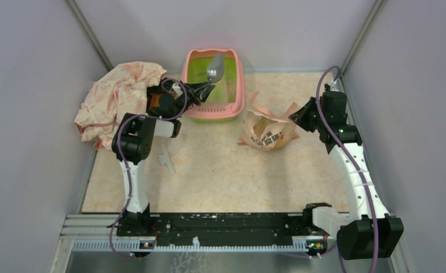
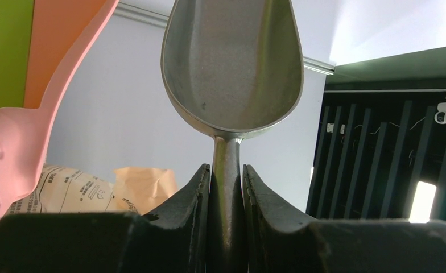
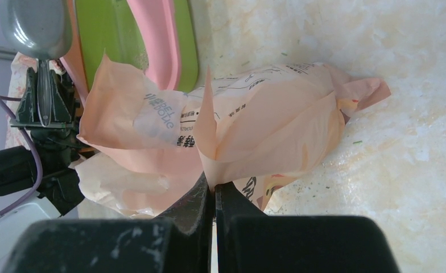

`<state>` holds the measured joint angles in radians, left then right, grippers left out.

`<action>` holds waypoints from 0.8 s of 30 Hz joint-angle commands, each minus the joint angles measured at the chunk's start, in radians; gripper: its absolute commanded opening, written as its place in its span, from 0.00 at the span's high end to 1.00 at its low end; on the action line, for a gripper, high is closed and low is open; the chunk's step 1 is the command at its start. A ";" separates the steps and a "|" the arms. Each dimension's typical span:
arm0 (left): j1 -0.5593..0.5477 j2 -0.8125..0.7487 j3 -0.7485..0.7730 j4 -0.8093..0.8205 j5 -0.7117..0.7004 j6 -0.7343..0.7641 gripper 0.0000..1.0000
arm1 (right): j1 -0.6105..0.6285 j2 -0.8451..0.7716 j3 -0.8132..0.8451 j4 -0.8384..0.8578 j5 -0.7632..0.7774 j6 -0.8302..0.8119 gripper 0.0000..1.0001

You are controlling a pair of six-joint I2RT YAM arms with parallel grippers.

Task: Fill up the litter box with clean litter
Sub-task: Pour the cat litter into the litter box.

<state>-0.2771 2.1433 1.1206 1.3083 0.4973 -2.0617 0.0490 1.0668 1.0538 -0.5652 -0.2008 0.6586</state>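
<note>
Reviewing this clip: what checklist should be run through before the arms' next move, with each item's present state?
1. Left end effector clamped on the scoop handle: ok.
2. Scoop bowl empty: ok, no heap shows inside it.
3. Scoop over the litter box: ok.
4. Right end effector pinching the bag edge: ok.
5. Bag mouth open: ok.
6. Box filled enough: cannot tell.
</note>
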 commanded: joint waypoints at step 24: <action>-0.124 -0.674 0.373 -1.754 -0.009 1.575 0.95 | -0.007 0.039 0.151 -0.007 -0.031 -0.073 1.00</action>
<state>-0.3393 1.5436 1.3769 -0.0170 0.6373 -0.8833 0.0490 1.0843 1.0927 -0.6167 -0.2043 0.6300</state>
